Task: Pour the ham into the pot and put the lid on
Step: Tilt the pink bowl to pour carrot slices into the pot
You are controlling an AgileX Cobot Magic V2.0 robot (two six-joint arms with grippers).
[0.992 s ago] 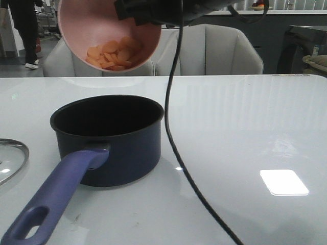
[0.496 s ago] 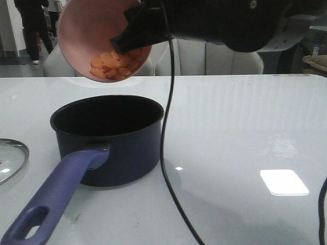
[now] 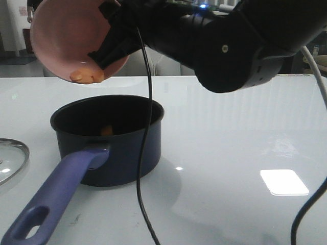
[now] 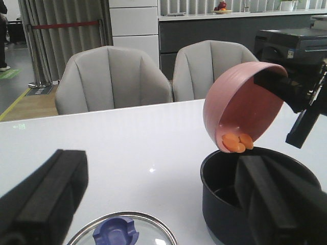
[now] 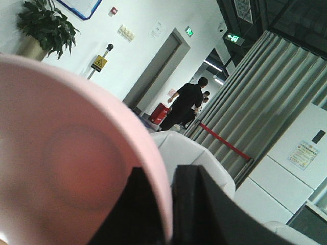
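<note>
Tipped further since before, the round pink bowl [image 3: 76, 41] pinched at its rim by my right fingers [image 3: 110, 43] sheds orange ham chunks [image 3: 86, 76] into the navy saucepan [image 3: 110, 138] at centre-left; I'd hold the tilt steady. My left fingers [image 4: 153, 204] are spread above the glass lid [image 4: 122, 232].

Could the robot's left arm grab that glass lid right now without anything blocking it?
Probably yes. The lid lies flat on the table beside the pot, its blue knob up, below the open left gripper. The pink bowl held by the right gripper is over the pot, away from it.
</note>
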